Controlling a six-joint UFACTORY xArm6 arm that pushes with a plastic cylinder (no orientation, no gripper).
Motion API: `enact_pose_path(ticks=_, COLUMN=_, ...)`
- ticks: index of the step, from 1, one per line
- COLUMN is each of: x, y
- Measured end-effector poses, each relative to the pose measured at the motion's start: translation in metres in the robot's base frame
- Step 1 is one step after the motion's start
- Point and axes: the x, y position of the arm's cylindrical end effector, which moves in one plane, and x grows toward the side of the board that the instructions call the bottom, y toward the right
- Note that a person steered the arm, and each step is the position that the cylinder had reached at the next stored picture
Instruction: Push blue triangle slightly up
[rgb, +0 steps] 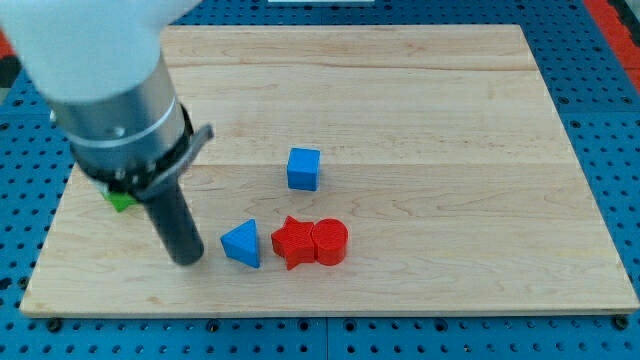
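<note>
The arm has no jaws, only a dark rod whose tip (187, 259) rests on the wooden tabletop (420, 120) just left of the blue triangular block (242, 244), so the approach looks unfinished: it must get beneath before pushing upward.

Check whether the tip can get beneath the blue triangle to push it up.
Probably yes. My tip sits just to the view's left of the blue triangle, with bare board below it; the red star is on its far side.
</note>
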Motion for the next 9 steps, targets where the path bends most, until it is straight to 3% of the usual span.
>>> enact_pose_path(ticks=4, x=-0.025, y=0.042)
enact_pose_path(ticks=5, x=0.001, y=0.045)
enact_pose_path(ticks=9, x=-0.093, y=0.07)
